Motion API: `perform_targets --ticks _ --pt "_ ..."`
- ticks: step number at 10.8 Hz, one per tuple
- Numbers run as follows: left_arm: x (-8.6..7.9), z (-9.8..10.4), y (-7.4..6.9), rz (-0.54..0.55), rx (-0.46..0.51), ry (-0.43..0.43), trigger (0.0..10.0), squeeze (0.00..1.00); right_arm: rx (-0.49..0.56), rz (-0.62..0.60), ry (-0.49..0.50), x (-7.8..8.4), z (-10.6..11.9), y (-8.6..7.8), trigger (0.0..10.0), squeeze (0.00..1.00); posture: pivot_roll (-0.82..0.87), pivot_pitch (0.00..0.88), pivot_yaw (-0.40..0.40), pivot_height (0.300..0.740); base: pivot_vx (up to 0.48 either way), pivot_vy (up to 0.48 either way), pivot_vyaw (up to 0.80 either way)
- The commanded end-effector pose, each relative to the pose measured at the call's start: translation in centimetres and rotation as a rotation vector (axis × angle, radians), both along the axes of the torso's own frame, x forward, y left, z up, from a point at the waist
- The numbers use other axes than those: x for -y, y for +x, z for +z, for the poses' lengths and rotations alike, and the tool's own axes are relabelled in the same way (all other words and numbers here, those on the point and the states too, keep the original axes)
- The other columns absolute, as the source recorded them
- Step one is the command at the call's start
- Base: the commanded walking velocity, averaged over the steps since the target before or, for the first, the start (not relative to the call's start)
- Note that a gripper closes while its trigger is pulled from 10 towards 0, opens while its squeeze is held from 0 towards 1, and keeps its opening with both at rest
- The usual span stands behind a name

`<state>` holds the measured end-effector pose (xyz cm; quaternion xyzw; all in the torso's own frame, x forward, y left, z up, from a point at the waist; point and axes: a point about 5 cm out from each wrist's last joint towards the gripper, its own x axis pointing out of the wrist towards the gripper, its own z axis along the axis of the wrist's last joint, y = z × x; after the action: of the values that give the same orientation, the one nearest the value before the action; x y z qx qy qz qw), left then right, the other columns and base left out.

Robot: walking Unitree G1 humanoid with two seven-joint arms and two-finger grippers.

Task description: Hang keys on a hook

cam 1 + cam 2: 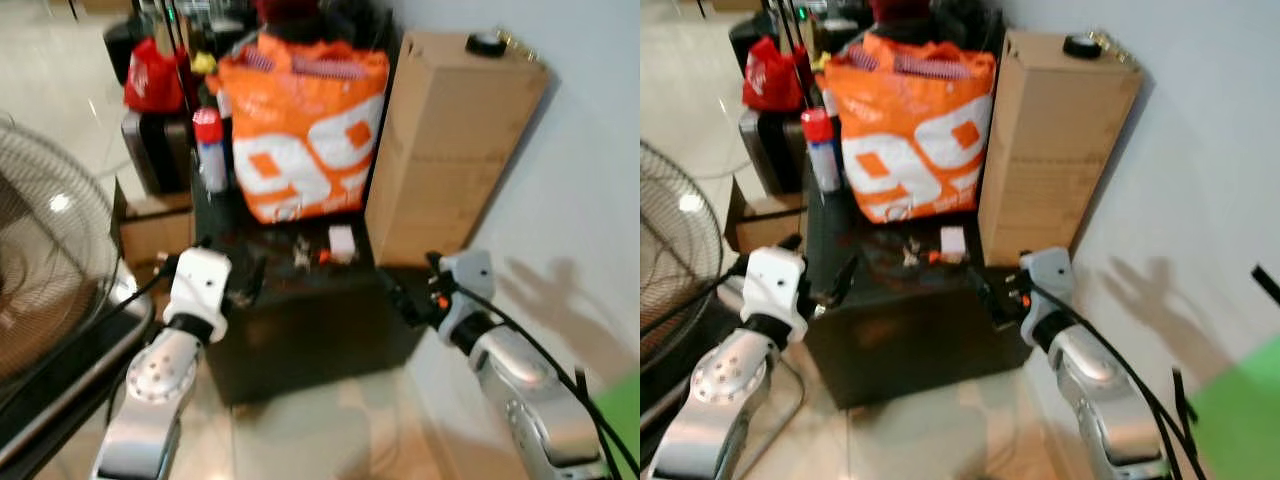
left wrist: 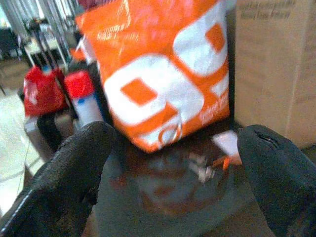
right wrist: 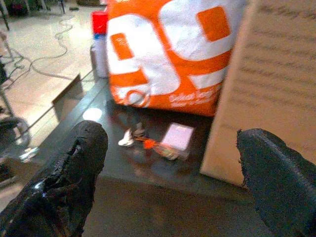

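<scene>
With both my right gripper (image 3: 173, 177) and left gripper (image 2: 170, 180) spread wide and empty, the keys (image 3: 148, 140) lie on the dark table (image 1: 300, 330) before the orange bag (image 1: 300, 140); small, light and floppy, probably best pinched at the ring.

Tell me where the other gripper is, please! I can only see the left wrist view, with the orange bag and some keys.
Observer: The right gripper is at the right front corner of the dark table. It is open and points in toward the keys.
Operator: Is anything on top of the brown box?
Observer: Yes, a small dark round thing lies on top of the cardboard box. It is too blurred to tell what it is.
Operator: What's on the robot's left side?
Observer: A big fan with a wire grille stands there, beside the table.
</scene>
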<state>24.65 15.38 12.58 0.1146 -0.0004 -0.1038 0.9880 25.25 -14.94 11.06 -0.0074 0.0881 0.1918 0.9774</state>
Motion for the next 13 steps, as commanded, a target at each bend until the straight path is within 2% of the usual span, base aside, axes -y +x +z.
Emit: perform_targets --ticks 1,7,10,12,13 --pt "0.5 0.7 0.1 -0.011 0.009 -0.002 10.0 0.0 0.007 -0.039 -0.013 0.5 0.2 0.3 10.0 1.0 -0.02 0.0 -0.034 0.74 0.322 0.0 0.0" --pt "0.3 0.9 0.2 -0.026 -0.006 0.008 10.0 0.0 -0.016 -0.028 -0.04 0.6 -0.3 0.2 10.0 1.0 -0.01 0.0 -0.033 0.74 0.33 0.0 0.0" --pt "0.1 0.6 0.1 -0.028 -0.019 0.009 10.0 0.0 -0.075 0.117 -0.13 0.2 -1.3 -0.5 10.0 1.0 -0.02 0.0 -0.034 0.74 0.331 0.0 0.0" --pt "0.1 0.3 0.2 -0.035 -0.033 0.017 10.0 0.0 -0.087 0.125 -0.152 0.4 -1.4 -0.1 10.0 1.0 -0.01 0.0 -0.039 0.74 0.332 0.0 0.66" --pt "0.0 0.1 0.1 -0.043 -0.04 0.022 10.0 0.0 -0.095 0.118 -0.152 0.5 -1.5 -0.1 10.0 1.0 -0.01 0.0 -0.04 0.74 0.326 0.0 0.0"
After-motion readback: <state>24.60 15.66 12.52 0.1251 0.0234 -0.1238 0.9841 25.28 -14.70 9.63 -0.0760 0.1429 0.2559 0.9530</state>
